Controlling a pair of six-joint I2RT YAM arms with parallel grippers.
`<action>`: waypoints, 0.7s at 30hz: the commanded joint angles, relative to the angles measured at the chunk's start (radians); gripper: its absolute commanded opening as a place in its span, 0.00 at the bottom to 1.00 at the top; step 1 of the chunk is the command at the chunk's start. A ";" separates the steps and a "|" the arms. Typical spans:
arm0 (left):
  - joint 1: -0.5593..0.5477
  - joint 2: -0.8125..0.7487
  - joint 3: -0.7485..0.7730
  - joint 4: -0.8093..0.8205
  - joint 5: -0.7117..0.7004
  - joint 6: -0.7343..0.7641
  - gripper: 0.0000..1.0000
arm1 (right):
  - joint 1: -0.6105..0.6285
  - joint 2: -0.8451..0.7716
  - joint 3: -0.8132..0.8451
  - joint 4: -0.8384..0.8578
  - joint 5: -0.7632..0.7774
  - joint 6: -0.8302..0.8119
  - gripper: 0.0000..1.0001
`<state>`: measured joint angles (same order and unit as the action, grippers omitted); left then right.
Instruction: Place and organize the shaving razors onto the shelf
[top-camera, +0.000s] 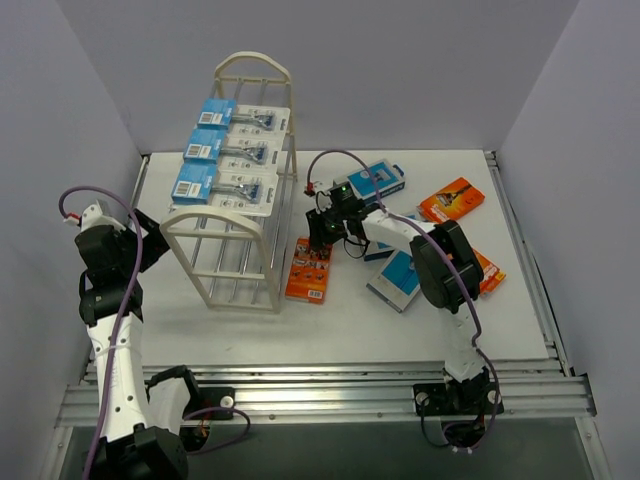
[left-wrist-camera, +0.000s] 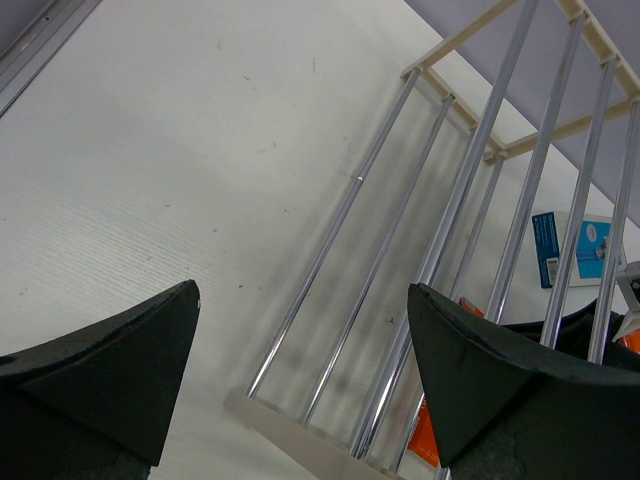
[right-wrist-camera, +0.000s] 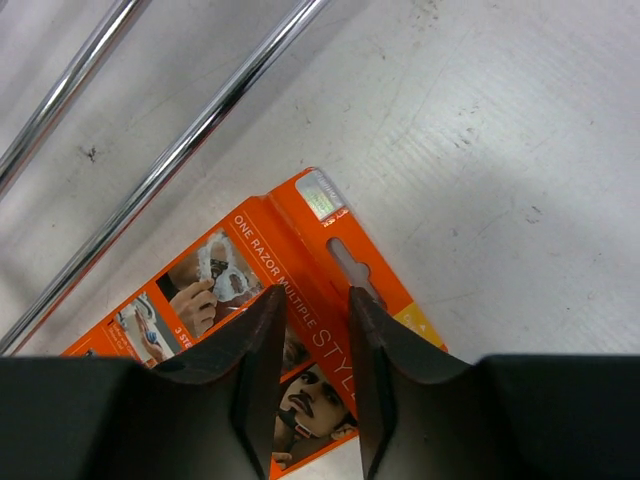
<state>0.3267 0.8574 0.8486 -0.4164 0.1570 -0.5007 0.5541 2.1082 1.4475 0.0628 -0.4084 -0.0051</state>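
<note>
From above, the right end effector hangs low over an orange razor box, which lies flat on the surface just beside the foot of the shelf. Three blister cards lie in a row on the shelf's top tier, up and to that end effector's left. Behind it and to its right, well apart, more packs are scattered: three blue-and-white boxes and two more orange ones. The left end effector sits on the shelf's other side, near its arched end frame.

From the left wrist, the left end effector is spread wide with nothing between its fingers; the shelf's rods run just ahead of it.

From the right wrist, the right end effector has its fingers drawn close together. The orange box shows in the narrow gap, though I cannot tell whether they pinch it. Two shelf rods pass just beyond.
</note>
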 joint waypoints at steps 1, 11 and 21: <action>-0.005 -0.004 0.004 0.025 0.016 0.005 0.94 | -0.002 0.013 -0.064 -0.081 0.062 -0.021 0.24; -0.005 -0.003 0.004 0.025 0.019 0.004 0.94 | -0.009 -0.033 -0.151 -0.072 0.089 0.005 0.00; -0.005 -0.008 0.007 0.019 0.007 0.004 0.94 | -0.013 -0.181 -0.190 -0.058 0.204 0.119 0.38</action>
<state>0.3267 0.8577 0.8486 -0.4164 0.1581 -0.5011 0.5365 1.9980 1.2877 0.1425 -0.2996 0.0746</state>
